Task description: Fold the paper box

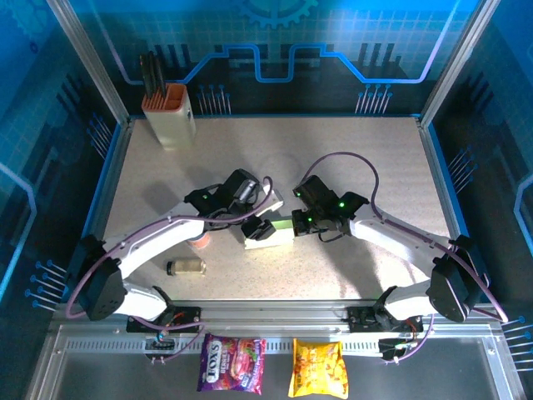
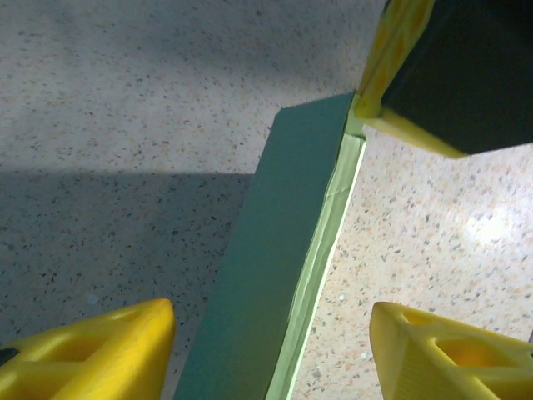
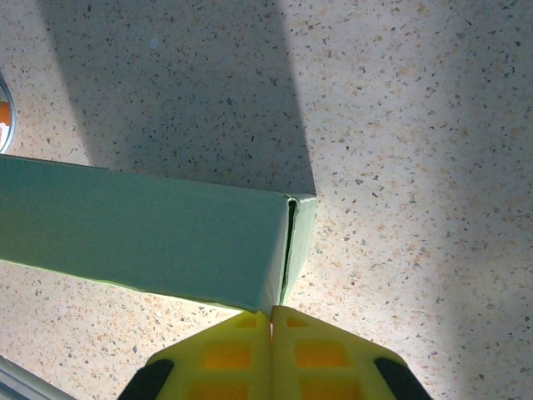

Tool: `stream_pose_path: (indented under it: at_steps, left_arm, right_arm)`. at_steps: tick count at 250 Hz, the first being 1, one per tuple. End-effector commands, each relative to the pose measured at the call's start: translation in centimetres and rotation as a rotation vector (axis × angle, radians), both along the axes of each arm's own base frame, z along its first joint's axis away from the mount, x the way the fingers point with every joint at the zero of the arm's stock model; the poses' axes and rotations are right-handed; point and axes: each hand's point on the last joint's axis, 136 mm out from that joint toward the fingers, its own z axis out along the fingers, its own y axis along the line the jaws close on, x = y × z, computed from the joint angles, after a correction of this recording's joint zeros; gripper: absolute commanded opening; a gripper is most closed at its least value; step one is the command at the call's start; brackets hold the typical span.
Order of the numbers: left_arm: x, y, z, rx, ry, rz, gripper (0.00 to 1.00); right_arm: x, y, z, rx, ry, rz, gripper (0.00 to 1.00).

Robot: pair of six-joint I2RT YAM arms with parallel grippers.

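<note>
The paper box (image 1: 275, 234) is a pale mint-green closed rectangular box lying on the table's middle. My left gripper (image 1: 256, 228) hangs over its left end. In the left wrist view the box (image 2: 275, 275) runs up between the yellow fingers (image 2: 100, 354), and my left gripper (image 2: 273, 333) is open with table showing on both sides of the box. My right gripper (image 1: 301, 221) is at the box's right end. In the right wrist view my right gripper (image 3: 271, 321) is shut, its tips pressed against the lower corner of the box's (image 3: 141, 233) end flap.
A cream holder with an orange rim (image 1: 170, 112) stands at the back left. A small jar (image 1: 186, 267) lies near the left arm, with an orange round thing (image 1: 200, 242) beside it. Two snack packs (image 1: 231, 364) (image 1: 317, 367) lie in front of the rail.
</note>
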Motion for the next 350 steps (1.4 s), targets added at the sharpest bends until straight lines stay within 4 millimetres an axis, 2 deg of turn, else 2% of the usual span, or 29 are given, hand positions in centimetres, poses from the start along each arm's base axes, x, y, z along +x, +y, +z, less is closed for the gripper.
stream_pose_path:
  at_steps: [1,78,120,160,202,259,350]
  left_arm:
    - [0.1,0.8,1.2,-0.080,0.044,0.182,0.66]
    - [-1.2,4.4,1.4,-0.197,0.262,0.567,0.70]
    - [-2.5,5.9,0.0,-0.144,0.321,0.600,0.73]
    - [-2.5,7.1,-0.9,-0.063,0.303,0.595,0.74]
    - [-1.6,6.8,-1.0,-0.056,0.323,0.591,0.75]
    - [-1.5,5.8,-1.7,-0.048,0.374,0.573,0.73]
    - [-1.7,5.0,-1.5,-0.103,0.428,0.586,0.49]
  right_arm:
    - [-0.2,-0.1,1.2,-0.003,-0.017,-0.001,0.00]
    - [0.0,0.3,1.9,0.009,-0.016,0.001,0.00]
    - [0.2,0.6,2.3,0.015,-0.019,0.005,0.00]
    - [0.2,0.7,1.9,0.009,-0.008,0.013,0.00]
    - [0.2,0.7,1.8,0.006,-0.007,0.013,0.00]
    - [0.2,0.7,1.5,0.002,0.002,0.012,0.00]
    - [0.1,0.7,1.1,-0.001,0.011,0.014,0.00]
